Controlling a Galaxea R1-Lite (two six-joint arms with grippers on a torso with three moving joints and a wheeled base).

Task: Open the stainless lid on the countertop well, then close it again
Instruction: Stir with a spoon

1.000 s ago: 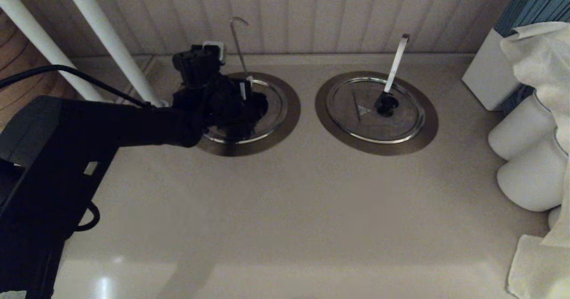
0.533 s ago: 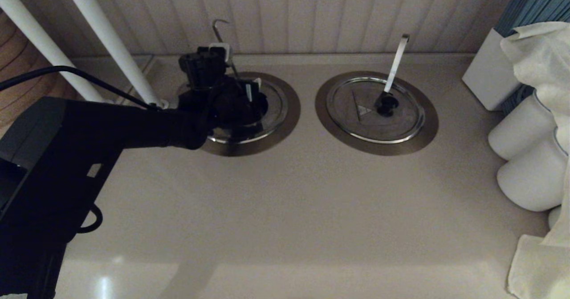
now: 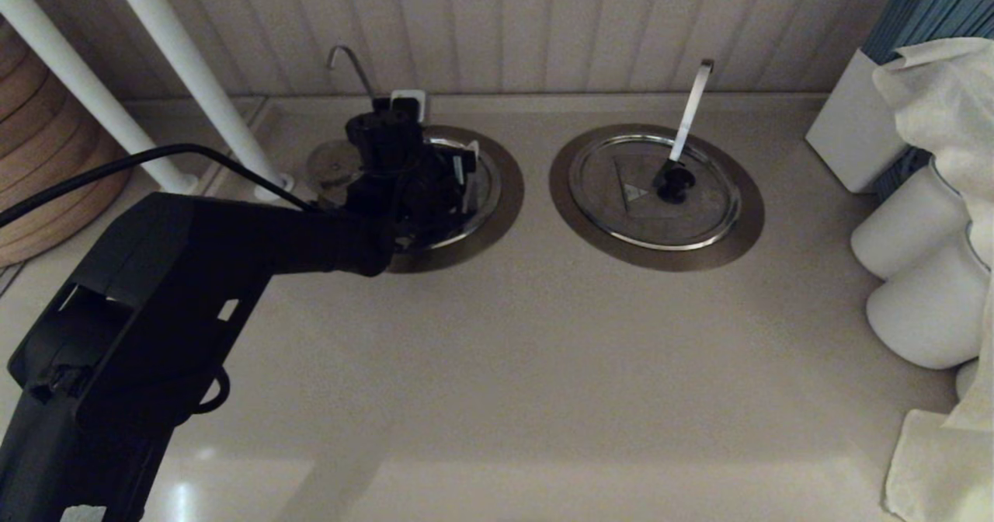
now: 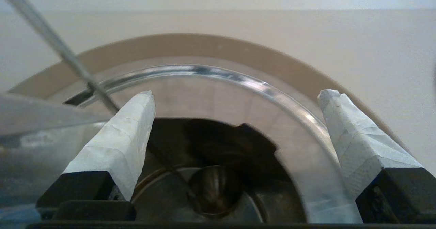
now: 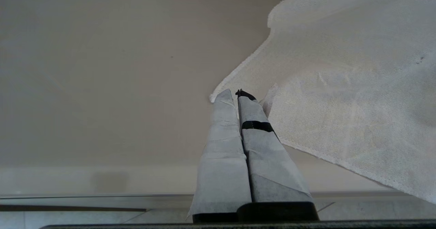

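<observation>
We hover our left gripper (image 4: pixel 235 120), tape-padded fingers spread wide and holding nothing, above the round steel-flanged countertop well (image 3: pixel 505 196), whose flat stainless lid (image 3: pixel 330 166) sits shifted aside.

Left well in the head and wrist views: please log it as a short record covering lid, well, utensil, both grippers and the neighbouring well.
lid: stainless lid off-centre, toward the robot's left of the opening
well: countertop well partly uncovered, dark interior visible in the left wrist view
utensil: hook-tipped handle leaning toward the robot's left
left gripper: left gripper over the well, fingers wide apart, holding nothing
right gripper: right gripper shut, above the counter beside a white cloth
neighbour: twin lid seated on its well
task stage: lid open, not yet closed
</observation>
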